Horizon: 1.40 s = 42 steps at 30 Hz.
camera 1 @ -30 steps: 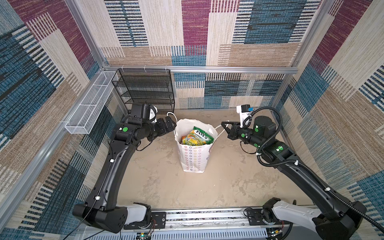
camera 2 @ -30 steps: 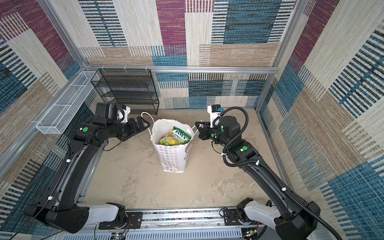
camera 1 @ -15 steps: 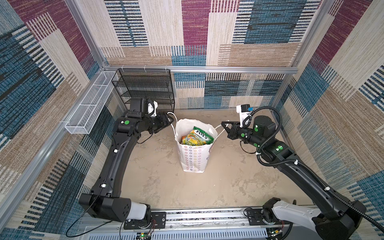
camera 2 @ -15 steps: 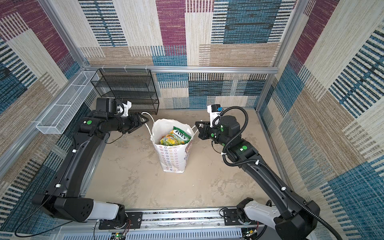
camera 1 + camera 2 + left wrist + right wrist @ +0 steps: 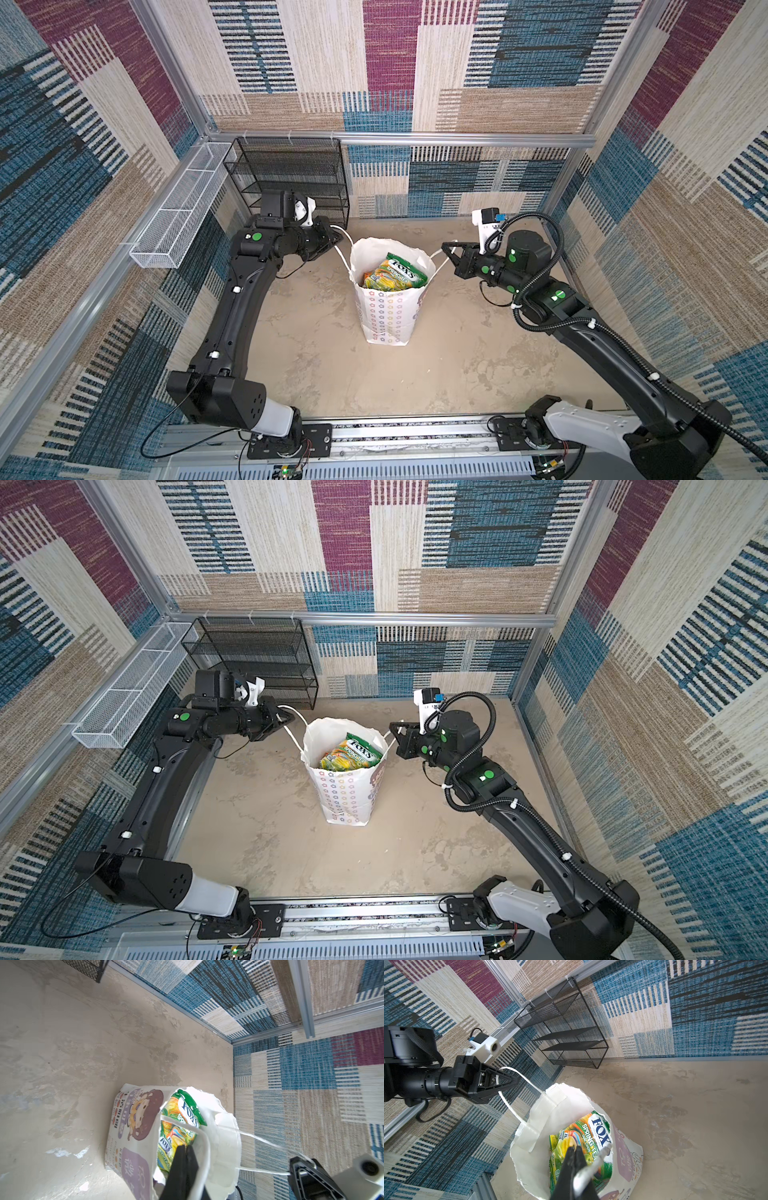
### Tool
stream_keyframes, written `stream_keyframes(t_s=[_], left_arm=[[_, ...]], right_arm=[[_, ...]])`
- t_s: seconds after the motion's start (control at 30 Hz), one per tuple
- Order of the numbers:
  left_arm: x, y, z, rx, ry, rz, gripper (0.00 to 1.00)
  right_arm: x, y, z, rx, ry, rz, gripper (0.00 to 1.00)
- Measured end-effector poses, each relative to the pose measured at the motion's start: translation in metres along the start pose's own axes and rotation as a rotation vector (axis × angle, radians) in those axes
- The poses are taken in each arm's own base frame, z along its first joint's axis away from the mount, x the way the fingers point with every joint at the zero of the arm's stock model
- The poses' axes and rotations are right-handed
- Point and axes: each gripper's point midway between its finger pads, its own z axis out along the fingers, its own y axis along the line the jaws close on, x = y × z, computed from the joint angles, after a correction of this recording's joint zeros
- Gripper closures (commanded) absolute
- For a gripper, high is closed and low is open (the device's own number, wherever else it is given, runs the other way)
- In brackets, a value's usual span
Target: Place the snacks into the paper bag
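While left gripper (image 5: 340,238) and right gripper (image 5: 445,247) clamp the paper bag's (image 5: 388,320) cord handles (image 5: 588,1169), danger looms! Pull too hard and paper could tear, snacks (image 5: 399,272) spill.

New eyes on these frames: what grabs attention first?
The white paper bag stands mid-floor, its mouth crammed with green FOX'S snacks. From either side, the left gripper and right gripper are each shut on a cord handle, spreading the mouth open. A black mesh rack stands against the back wall, left.
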Motion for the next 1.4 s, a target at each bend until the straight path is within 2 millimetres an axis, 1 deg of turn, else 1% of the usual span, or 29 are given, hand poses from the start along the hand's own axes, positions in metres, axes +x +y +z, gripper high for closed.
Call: stream_keyframes(t_s=[0.1,0.2,0.27,0.33,0.4,0.47,0.57,0.63,0.7,0.77,0.8,0.87,0.9,0.93,1.0,1.07,1.1,1.17,1.23,1.4], left_arm=[[0.007,-0.017,0.002,0.047,0.030,0.002,1.00],[0.010,-0.038,-0.001,0.087,0.039,0.025,1.00],[0.008,-0.055,-0.008,0.118,0.025,0.053,1.00],[0.006,-0.072,-0.019,0.150,-0.001,0.086,1.00],[0.004,-0.078,-0.027,0.155,-0.028,0.103,1.00],[0.003,-0.075,-0.027,0.143,-0.035,0.102,1.00],[0.001,-0.062,-0.008,0.103,0.000,0.082,1.00],[0.003,-0.055,0.002,0.081,0.032,0.059,1.00],[0.003,-0.057,0.000,0.090,0.030,0.059,1.00],[0.000,-0.066,-0.009,0.117,0.001,0.078,1.00],[0.000,-0.070,-0.014,0.130,-0.011,0.088,1.00],[0.002,-0.072,-0.019,0.146,-0.026,0.101,1.00],[0.005,-0.067,-0.017,0.141,-0.026,0.099,1.00],[0.009,-0.061,-0.012,0.133,-0.018,0.093,1.00],[0.022,-0.038,0.002,0.092,0.020,0.057,1.00],[0.030,-0.022,0.016,0.077,0.047,0.034,1.00],[0.034,-0.017,0.020,0.075,0.057,0.023,1.00],[0.036,-0.017,0.022,0.091,0.061,0.020,1.00],[0.034,-0.023,0.018,0.113,0.050,0.015,1.00],[0.027,-0.040,0.000,0.151,0.000,0.048,1.00]], right_arm=[[-0.010,0.016,0.010,-0.067,0.027,0.006,1.00],[-0.026,0.040,0.019,-0.143,0.037,0.003,1.00],[-0.035,0.062,0.021,-0.191,0.038,-0.012,1.00],[-0.044,0.082,0.020,-0.239,0.024,-0.047,1.00],[-0.050,0.091,0.019,-0.264,0.012,-0.063,1.00],[-0.051,0.091,0.022,-0.263,0.014,-0.069,1.00],[-0.047,0.085,0.035,-0.242,0.049,-0.060,1.00],[-0.045,0.086,0.038,-0.235,0.077,-0.055,1.00],[-0.045,0.092,0.035,-0.248,0.085,-0.062,1.00],[-0.044,0.095,0.030,-0.260,0.074,-0.077,1.00],[-0.042,0.092,0.028,-0.257,0.065,-0.085,1.00],[-0.030,0.078,0.030,-0.217,0.063,-0.078,1.00],[-0.021,0.068,0.034,-0.187,0.072,-0.071,1.00],[-0.012,0.058,0.039,-0.158,0.088,-0.063,1.00],[0.008,0.038,0.049,-0.100,0.131,-0.044,1.00],[0.014,0.034,0.053,-0.092,0.136,-0.029,1.00],[0.011,0.036,0.053,-0.099,0.125,-0.029,1.00],[0.007,0.040,0.052,-0.117,0.111,-0.026,1.00],[0.005,0.042,0.051,-0.124,0.102,-0.023,1.00],[-0.007,0.050,0.043,-0.137,0.082,-0.029,1.00]])
